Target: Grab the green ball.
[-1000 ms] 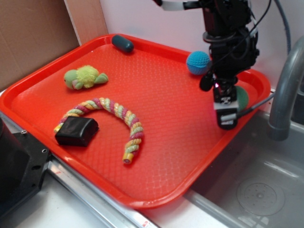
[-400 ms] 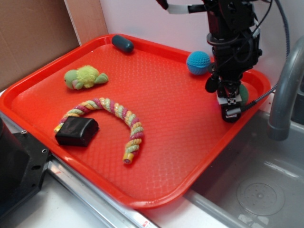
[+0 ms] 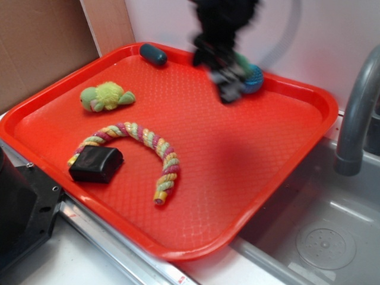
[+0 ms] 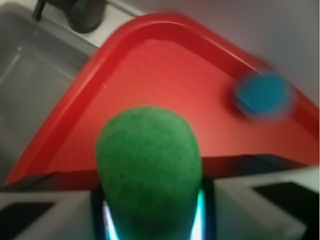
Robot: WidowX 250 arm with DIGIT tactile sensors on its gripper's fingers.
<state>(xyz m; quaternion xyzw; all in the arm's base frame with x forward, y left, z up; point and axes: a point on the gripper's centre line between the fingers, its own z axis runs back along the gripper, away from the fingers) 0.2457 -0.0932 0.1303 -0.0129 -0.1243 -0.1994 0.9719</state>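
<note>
The gripper (image 4: 150, 220) has its fingers clamped on the green ball (image 4: 149, 167), held above the red tray (image 4: 165, 90) near the blue ball (image 4: 263, 95).

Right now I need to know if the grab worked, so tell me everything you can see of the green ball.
The green ball fills the wrist view: rounded, matte green, finely speckled, rubbery-looking, blurred. It sits between the white fingers of the gripper, which press on both its sides. The red tray lies behind it, apparently below. In the exterior view only a green patch shows beside the blurred gripper, near the blue ball.
</note>
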